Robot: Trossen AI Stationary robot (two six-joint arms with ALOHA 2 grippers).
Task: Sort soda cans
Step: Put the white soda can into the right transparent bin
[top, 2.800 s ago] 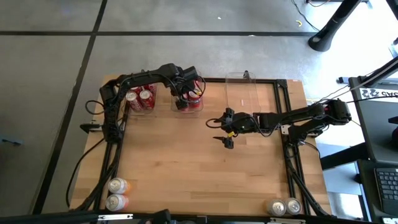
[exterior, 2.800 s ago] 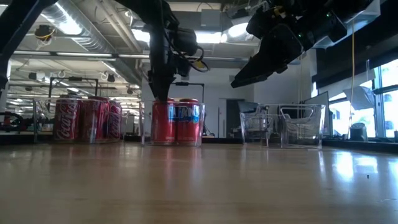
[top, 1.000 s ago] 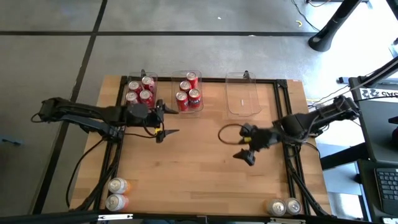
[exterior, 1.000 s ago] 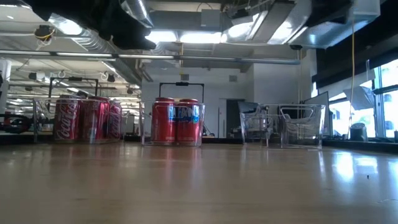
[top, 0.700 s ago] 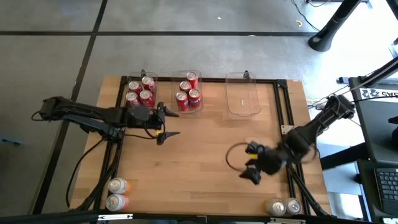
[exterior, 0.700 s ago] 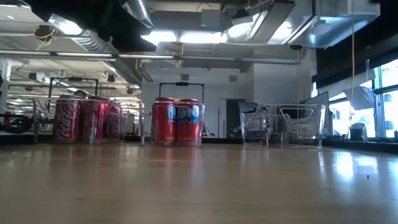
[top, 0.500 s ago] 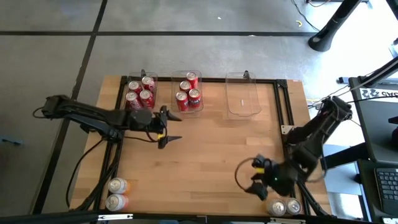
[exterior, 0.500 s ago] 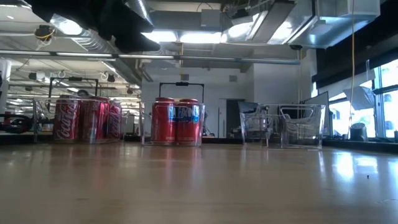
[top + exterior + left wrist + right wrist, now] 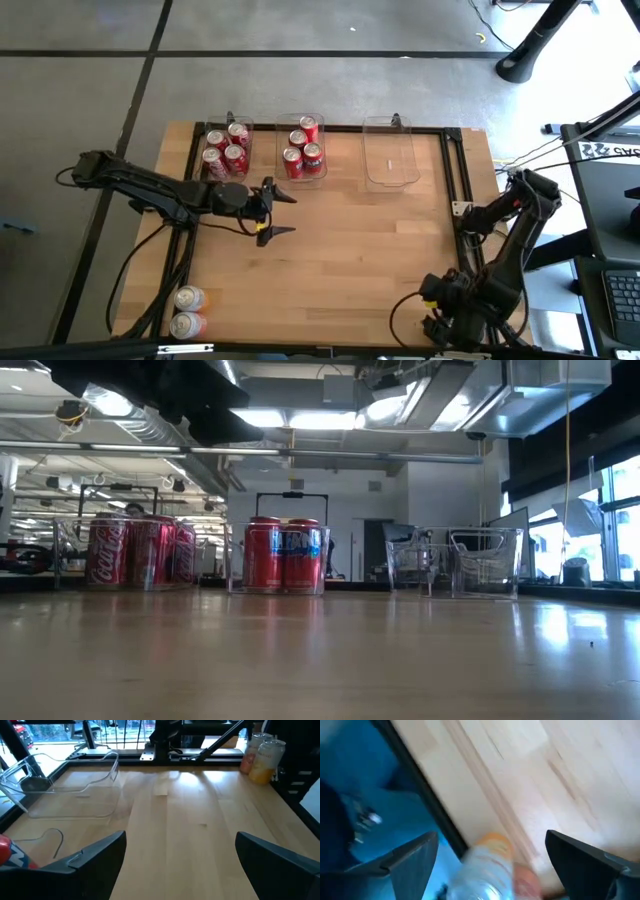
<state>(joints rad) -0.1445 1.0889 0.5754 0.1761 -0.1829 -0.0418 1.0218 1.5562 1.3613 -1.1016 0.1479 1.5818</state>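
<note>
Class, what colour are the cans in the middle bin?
Red cans, one with blue lettering; clearest in the low view.

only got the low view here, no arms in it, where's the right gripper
Observer: The right gripper is down at the table's near right corner, fingers open.
Operator: anything under it
Observer: An orange-and-white soda can shows between its fingers in the right wrist view, not gripped.
Operator: and the left one
Observer: The left gripper hovers open over bare wood, just in front of the middle bin.
</note>
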